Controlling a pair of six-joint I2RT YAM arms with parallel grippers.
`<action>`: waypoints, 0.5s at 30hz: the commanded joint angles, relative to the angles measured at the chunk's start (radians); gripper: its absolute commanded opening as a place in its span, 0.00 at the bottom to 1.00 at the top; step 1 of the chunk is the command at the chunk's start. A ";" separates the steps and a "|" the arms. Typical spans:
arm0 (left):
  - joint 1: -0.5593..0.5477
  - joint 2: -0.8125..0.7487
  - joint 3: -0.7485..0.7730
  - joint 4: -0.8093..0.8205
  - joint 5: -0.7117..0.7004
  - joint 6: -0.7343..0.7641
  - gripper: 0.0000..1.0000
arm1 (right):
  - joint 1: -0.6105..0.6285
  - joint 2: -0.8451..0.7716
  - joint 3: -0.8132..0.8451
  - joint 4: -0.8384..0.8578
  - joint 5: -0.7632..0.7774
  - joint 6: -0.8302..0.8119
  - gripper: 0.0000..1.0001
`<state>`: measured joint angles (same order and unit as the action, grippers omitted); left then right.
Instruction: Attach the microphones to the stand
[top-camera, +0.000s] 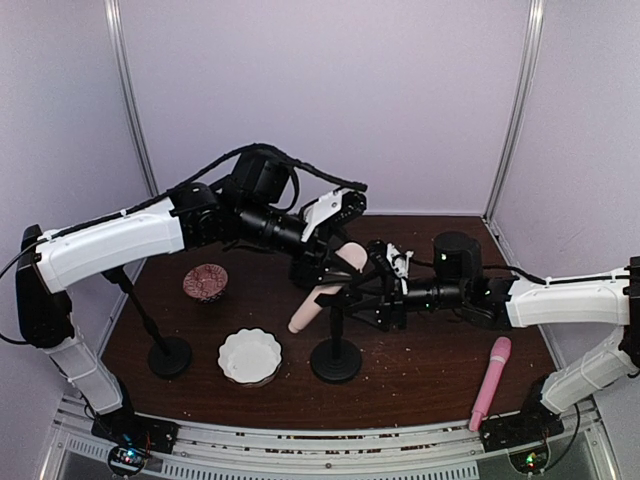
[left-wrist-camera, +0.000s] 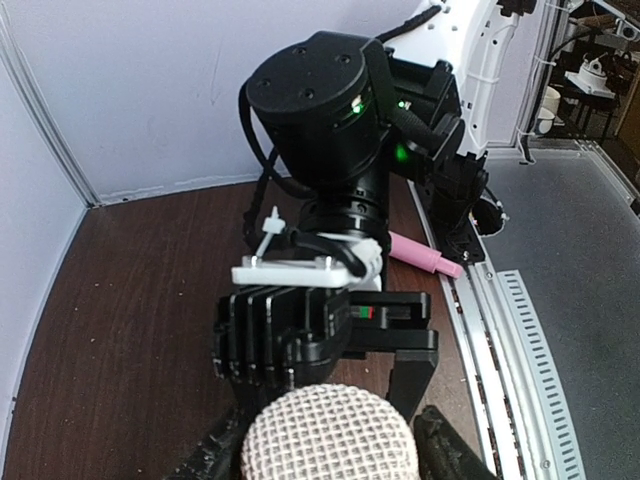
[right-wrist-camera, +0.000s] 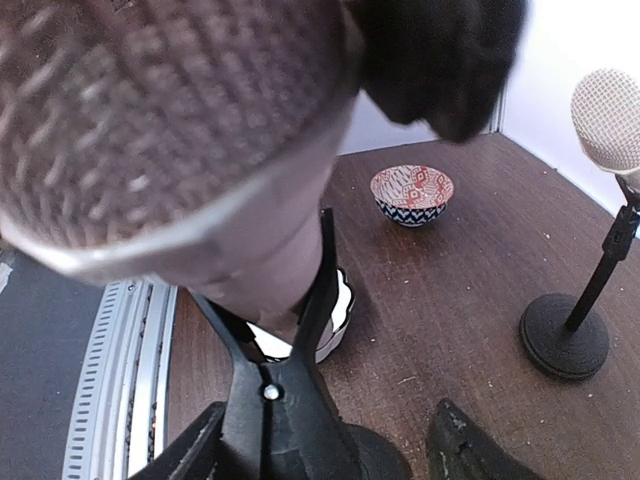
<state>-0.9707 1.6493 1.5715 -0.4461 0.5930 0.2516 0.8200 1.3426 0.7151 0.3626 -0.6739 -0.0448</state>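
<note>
Surface: we note a dark brown wood-grain tabletop, crumb-flecked, inside smooth pale lilac walls.
Microphone: cream-peach plastic microphone with mesh head, tilted, its handle in the black stand clip.
Left pincer: grasping the microphone.
Right pincer: released, straddling the clip.

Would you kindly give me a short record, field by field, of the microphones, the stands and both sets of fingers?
cream microphone: tilted, gripped by the left fingers; its body appears to sit in the clip of the centre stand
right fingers: open, one either side of the clip
second cream microphone: mounted on the left stand
pink microphone: lying on the table, right side
other items: patterned bowl, white fluted dish
</note>
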 joint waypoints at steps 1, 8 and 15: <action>-0.005 0.001 0.030 0.043 -0.022 -0.010 0.29 | -0.002 -0.034 -0.014 0.006 0.042 0.009 0.68; -0.004 -0.118 -0.050 0.040 -0.088 0.040 0.75 | -0.002 -0.108 -0.007 -0.073 0.083 0.037 0.80; 0.004 -0.218 -0.188 -0.002 -0.123 0.087 0.83 | 0.001 -0.294 -0.094 -0.174 0.171 0.094 0.84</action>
<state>-0.9722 1.4731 1.4384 -0.4458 0.4961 0.2977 0.8204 1.1439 0.6750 0.2565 -0.5697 0.0124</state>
